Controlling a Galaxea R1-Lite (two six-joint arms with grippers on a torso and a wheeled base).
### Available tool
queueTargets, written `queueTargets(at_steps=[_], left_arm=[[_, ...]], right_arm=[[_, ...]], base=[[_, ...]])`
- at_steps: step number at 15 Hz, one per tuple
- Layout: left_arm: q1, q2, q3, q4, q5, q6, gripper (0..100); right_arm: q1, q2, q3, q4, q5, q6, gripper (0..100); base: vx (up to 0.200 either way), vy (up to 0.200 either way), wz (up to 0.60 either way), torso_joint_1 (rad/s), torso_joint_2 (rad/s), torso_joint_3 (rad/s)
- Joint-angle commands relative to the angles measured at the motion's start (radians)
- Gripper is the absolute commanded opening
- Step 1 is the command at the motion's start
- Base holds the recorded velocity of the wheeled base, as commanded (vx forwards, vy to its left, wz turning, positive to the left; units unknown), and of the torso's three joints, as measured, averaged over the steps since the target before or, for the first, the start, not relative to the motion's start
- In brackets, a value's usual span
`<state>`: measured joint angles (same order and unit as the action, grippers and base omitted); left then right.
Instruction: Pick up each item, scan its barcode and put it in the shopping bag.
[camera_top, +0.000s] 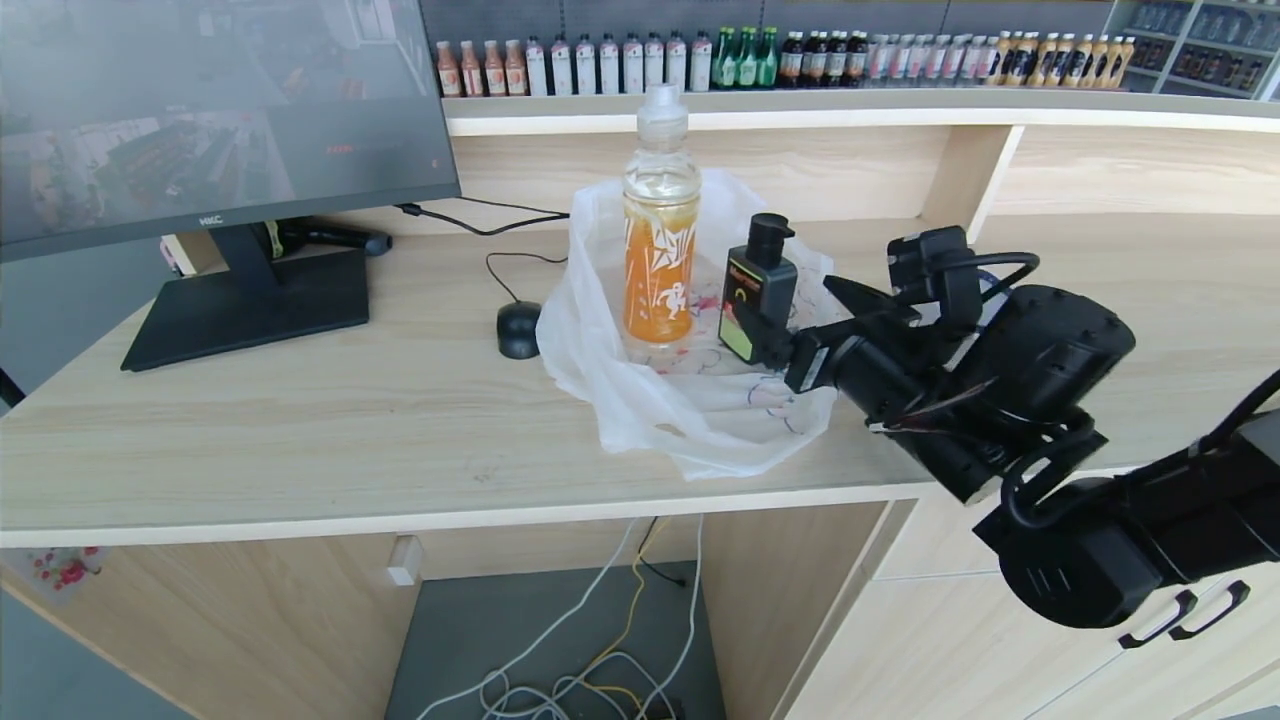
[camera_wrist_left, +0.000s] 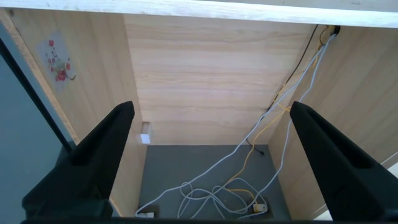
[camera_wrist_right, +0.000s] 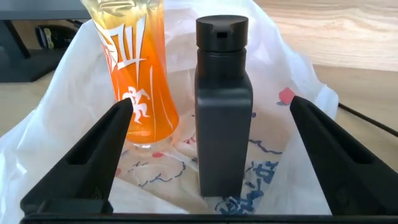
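Below the table (camera_top: 300, 430), our left gripper (camera_wrist_left: 211, 109) hangs with its fingers spread wide, facing loose cables (camera_wrist_left: 230, 186). On top we see a monitor (camera_top: 200, 100), then a black mouse (camera_top: 518, 328), then the white shopping bag (camera_top: 700, 420) lying open. In it stand an orange drink bottle (camera_top: 660, 240) and, just beside it, a black flip-cap bottle (camera_top: 757, 295). Our right gripper (camera_top: 797, 322) brackets the black bottle, fingers spread and clear of its sides.

A tall orange drink bottle (camera_top: 660, 250) with a clear cap stood upright on the crumpled white plastic bag (camera_top: 690, 420). A black flip-cap bottle (camera_top: 757, 295) stood upright just beside it.
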<state>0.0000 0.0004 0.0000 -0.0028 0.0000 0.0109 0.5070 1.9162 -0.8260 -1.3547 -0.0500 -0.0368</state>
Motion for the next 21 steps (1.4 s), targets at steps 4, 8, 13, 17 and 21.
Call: queueTargets(at_steps=[4, 8, 13, 17, 21], left_arm=[[0.000, 0.000, 0.000, 0.000, 0.002, 0.000, 100], [0.000, 0.000, 0.000, 0.000, 0.000, -0.002, 100], [0.000, 0.000, 0.000, 0.000, 0.000, 0.000, 100], [0.000, 0.000, 0.000, 0.000, 0.000, -0.002, 100], [0.000, 0.000, 0.000, 0.000, 0.000, -0.002, 100]], right_arm=[[-0.064, -0.339, 0.488, -0.147, -0.021, 0.051, 100], [-0.064, -0.580, 0.811, -0.139, -0.022, 0.051, 100], [-0.067, -0.829, 0.826, 0.186, -0.057, 0.071, 100], [-0.067, -1.191, 0.824, 0.713, -0.057, 0.069, 100], [-0.065, -1.474, 0.823, 1.082, -0.056, 0.028, 100]], base=[[0.000, 0.000, 0.00, 0.000, 0.00, 0.000], [0.000, 0.000, 0.00, 0.000, 0.00, 0.000], [0.000, 0.000, 0.00, 0.000, 0.00, 0.000], [0.000, 0.000, 0.00, 0.000, 0.00, 0.000], [0.000, 0.000, 0.00, 0.000, 0.00, 0.000]])
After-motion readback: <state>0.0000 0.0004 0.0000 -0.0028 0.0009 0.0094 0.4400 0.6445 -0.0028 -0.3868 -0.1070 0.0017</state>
